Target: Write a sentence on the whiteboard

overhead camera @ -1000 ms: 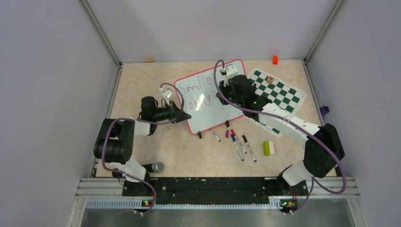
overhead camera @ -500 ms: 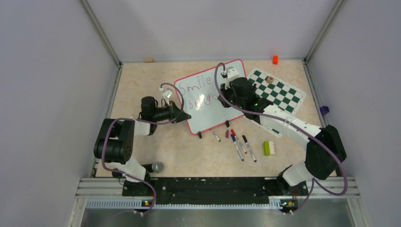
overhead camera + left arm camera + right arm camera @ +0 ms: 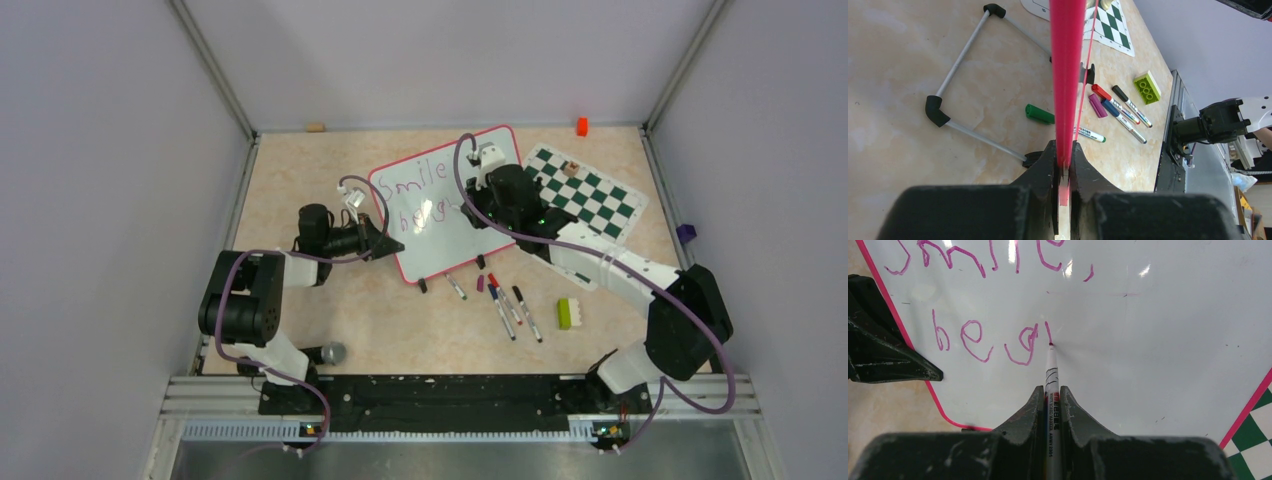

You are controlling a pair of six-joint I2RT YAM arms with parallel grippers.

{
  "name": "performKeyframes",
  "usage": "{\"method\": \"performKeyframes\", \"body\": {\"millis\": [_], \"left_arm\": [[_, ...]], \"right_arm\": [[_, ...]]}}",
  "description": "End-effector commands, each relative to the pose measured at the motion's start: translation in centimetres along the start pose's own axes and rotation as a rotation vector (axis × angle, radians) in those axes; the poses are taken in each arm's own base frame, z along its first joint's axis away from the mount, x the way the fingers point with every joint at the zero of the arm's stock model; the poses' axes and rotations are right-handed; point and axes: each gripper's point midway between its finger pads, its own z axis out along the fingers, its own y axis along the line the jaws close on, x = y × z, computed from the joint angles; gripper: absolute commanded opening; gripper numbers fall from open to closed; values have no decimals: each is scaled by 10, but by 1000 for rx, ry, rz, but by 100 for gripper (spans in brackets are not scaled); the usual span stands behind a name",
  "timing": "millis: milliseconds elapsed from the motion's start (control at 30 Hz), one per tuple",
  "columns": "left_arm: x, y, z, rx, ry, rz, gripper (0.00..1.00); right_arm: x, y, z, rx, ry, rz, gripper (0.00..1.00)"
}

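Pink-red rim of the whiteboard (image 3: 1067,75) is clamped edge-on by the left gripper (image 3: 1063,150). Its jaws are squeezed tight on the edge with no gap to be seen. Best guess on the why: the glossy board is being pinned so it can't slide or wobble on the table under pen pressure. From above, that grip is seen at the board's left edge, level with the lower line of writing.

A marker (image 3: 1050,375) is held by the right gripper (image 3: 1050,390). The jaws are closed snug on the barrel, which sticks straight out ahead of the fingers. It's gripped fairly low down, probably so the nib can be steered without flexing. The tip is planted on the board surface (image 3: 1158,330), right at the bottom of a short stroke just after the "g".

The sentence (image 3: 983,335) is spread ahead and to the left of the right jaws: "Smile," on top, "be g" plus that fresh stroke underneath. Plenty of blank white is left to the right of the nib, so the job can be judged only partly done.

A few spare markers (image 3: 510,305) are left lying just off the board's near edge, clear of both arms.
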Motion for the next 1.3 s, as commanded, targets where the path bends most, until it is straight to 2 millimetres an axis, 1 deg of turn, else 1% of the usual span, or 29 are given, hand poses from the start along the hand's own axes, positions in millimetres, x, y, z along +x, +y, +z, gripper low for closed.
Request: {"method": "performKeyframes", "body": {"millis": [0,200,667,967,1267], "left_arm": [[32,22,0,-100,68,-136,0],[32,22,1,-96,70,-138,0],[33,22,1,-93,73,-141,0],[33,21,1,-93,73,-141,0],[32,22,1,-95,72,-140,0]], "right_arm": [[-13,-3,-1,10,-36,7,0],[-17,-6,-2,26,-46,1,0],[-28,-3,5,19,-56,1,0],[-31,-3,7,24,-57,-3,0],[-36,-11,10,55,-64,-2,0]]}}
